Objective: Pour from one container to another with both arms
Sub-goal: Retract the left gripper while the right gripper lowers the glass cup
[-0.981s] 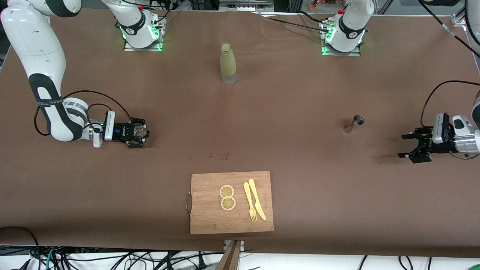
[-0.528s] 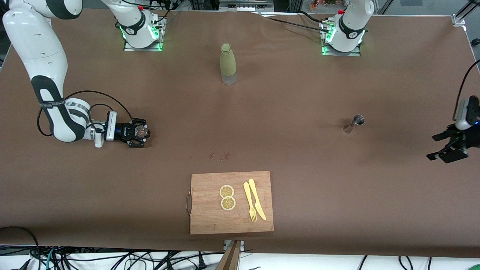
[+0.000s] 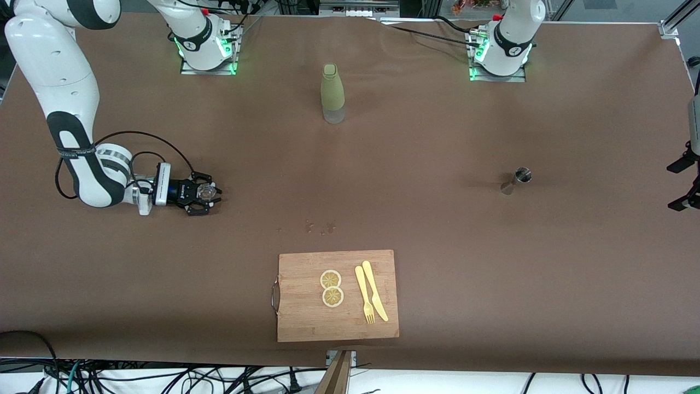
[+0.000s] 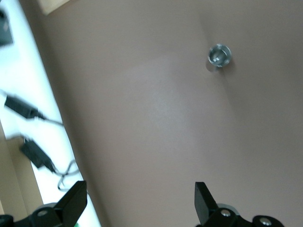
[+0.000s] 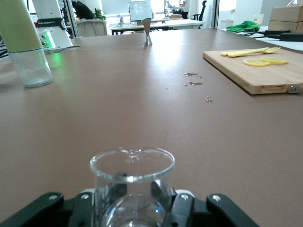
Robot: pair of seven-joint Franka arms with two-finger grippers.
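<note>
Nearest the front camera, a bamboo cutting board (image 3: pixel 338 295) on the brown counter (image 3: pixel 437 235) carries two lemon slices (image 3: pixel 331 288) and a yellow plastic fork (image 3: pixel 364 294) and knife (image 3: pixel 374 290). Farther up, a few droplets (image 3: pixel 320 226) wet the counter. At the right arm's end, the right claw (image 3: pixel 205 192) sits low, opening around the clear glass cup (image 5: pixel 131 187). The steel jigger (image 3: pixel 518 179) stands upright alone, well apart from the left claw (image 3: pixel 683 183), whose fingers (image 4: pixel 205 203) are spread wide at the left arm's end of the counter. Farthest, an olive-green bottle (image 3: pixel 332 93) stands between the arm bases.
</note>
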